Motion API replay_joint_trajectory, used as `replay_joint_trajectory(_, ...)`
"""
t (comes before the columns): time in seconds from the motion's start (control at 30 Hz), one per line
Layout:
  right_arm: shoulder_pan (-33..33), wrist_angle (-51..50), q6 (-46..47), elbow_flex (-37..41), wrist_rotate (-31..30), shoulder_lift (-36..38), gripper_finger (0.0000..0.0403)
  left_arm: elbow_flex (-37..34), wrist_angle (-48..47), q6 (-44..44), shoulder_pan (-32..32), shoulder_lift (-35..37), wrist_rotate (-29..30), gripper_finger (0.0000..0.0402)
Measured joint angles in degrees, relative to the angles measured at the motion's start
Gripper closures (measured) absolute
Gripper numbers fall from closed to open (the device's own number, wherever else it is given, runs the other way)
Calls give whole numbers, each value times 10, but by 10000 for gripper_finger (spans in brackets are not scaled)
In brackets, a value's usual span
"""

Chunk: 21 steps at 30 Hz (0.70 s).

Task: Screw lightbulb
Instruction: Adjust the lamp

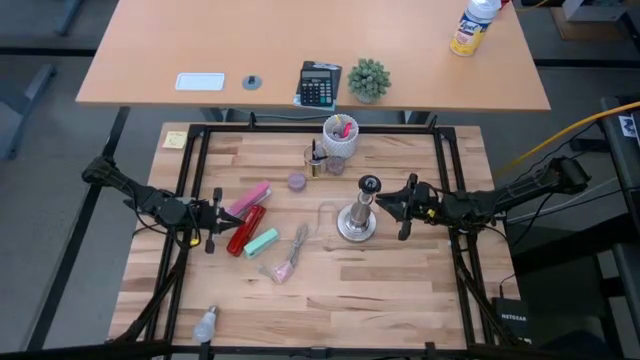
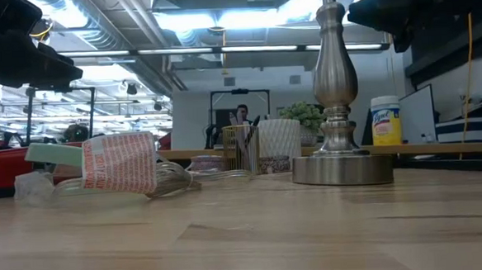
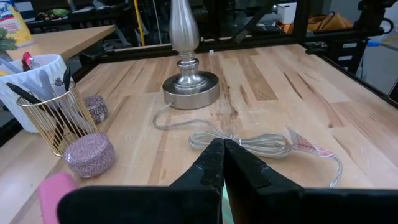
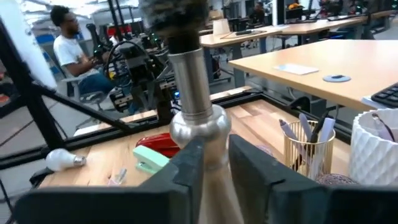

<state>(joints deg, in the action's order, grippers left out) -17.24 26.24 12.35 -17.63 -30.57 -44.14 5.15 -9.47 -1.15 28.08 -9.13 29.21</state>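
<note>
The wooden table fills the middle of the high view, and the tan desk across the top of the frame is cut off at its upper edge. In the low view the silvery socket stand runs out of the top of the frame, so its socket is hidden there, and both arms show only as dark shapes in the upper corners.

In the high view the right gripper sits right of centre, just beside the stand. The right wrist view shows its fingers parted on either side of the stand's stem; whether they touch it cannot be told.

The left gripper is at centre left, fingers pressed together with nothing between them, above the red and pink items.

The lightbulb lies on its side at the lower left of the high view, near the table's front edge, well apart from both grippers.
</note>
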Motion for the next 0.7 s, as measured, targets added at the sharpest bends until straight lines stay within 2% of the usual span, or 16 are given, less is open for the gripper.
replay_joint_trajectory(0.13, 0, 9, 20, 0, 1, 0, 255, 0, 0, 0, 0, 0, 0, 400)
replay_joint_trajectory(0.33, 0, 43, 9, 0, 45, 0, 182, 1, 0, 0, 0, 0, 0, 400)
replay_joint_trajectory(0.53, 0, 63, -39, -28, 21, -5, 165, 1, 0, 0, 0, 0, 0, 400)
replay_joint_trajectory(0.7, 0, 51, -72, -72, -2, -60, 165, 1, 0, 0, 0, 0, 0, 400)
